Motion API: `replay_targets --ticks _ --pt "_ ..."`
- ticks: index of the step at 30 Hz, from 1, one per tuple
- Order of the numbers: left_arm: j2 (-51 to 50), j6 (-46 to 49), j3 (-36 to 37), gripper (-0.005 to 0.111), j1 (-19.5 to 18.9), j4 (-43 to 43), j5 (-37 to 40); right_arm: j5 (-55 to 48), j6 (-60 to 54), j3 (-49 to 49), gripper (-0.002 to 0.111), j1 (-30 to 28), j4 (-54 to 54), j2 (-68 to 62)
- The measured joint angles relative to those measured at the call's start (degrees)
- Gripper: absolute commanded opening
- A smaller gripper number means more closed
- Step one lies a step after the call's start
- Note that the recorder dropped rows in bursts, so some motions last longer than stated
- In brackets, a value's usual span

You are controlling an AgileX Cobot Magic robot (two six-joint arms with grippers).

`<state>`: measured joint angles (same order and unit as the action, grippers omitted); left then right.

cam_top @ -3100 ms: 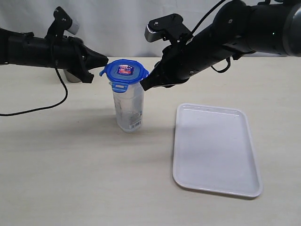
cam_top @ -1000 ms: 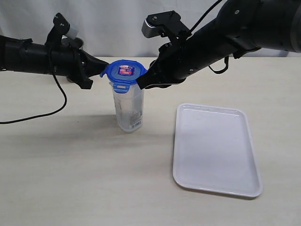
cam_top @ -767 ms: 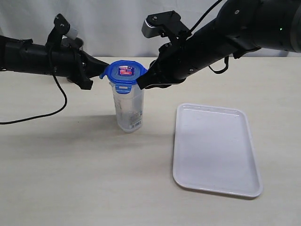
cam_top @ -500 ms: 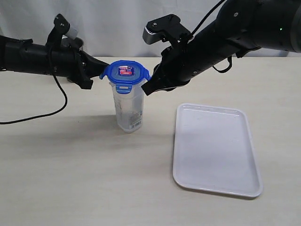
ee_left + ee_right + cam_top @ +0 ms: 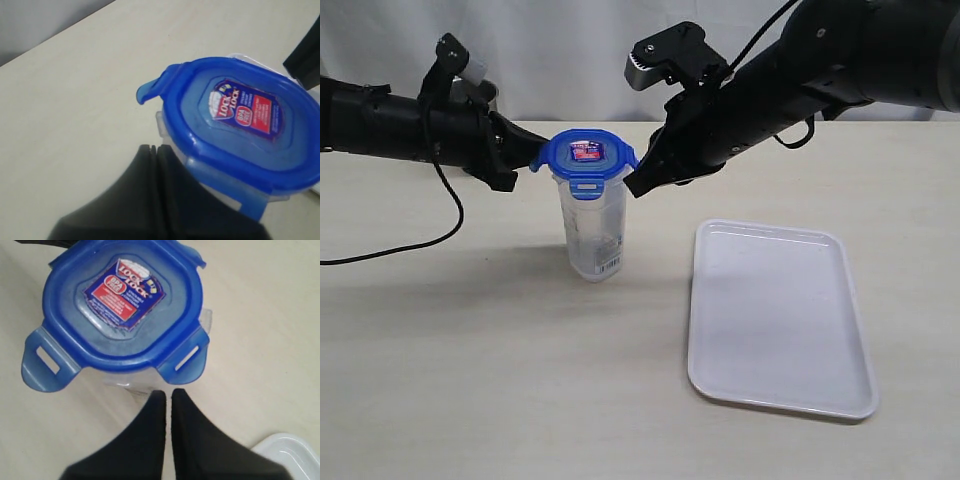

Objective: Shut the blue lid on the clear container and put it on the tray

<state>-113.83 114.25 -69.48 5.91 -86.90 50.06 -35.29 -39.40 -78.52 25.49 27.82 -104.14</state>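
The clear container (image 5: 593,230) stands upright on the table (image 5: 470,350), to the left of the white tray (image 5: 775,395) and apart from it. The blue lid (image 5: 586,155) sits on its mouth. At least two flaps (image 5: 185,357) stick outward and are not snapped down, while the front one hangs down.

The left gripper (image 5: 525,150) has its jaws pressed together, holds nothing, and its tip is at the lid's rim on its side. The right gripper (image 5: 632,185) is also closed and empty; its tip is just under the flap on the other side, and I cannot tell whether it touches.

I judge that the closing step is in hand: the lid is placed but not fully locked. The next move calls for pushing each loose flap downward until it clicks, with the other arm steadying the tall, narrow container so it does not tip. Only after this should one gripper open, take the container and carry it to the tray.
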Motion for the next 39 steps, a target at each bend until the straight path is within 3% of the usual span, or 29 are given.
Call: replay_targets --ticks 24,32,39 --pt "0.0 -2.8 0.0 0.0 0.0 1.1 1.1 -1.5 1.1 0.0 0.004 0.0 -0.1 0.0" --pt "4.7 -2.4 2.9 0.0 0.0 1.3 -5.4 -1.8 1.1 0.0 0.004 0.0 -0.1 0.0" --pt "5.5 -0.5 4.0 0.0 0.0 1.4 -2.3 -2.2 1.1 0.0 0.004 0.0 -0.1 0.0"
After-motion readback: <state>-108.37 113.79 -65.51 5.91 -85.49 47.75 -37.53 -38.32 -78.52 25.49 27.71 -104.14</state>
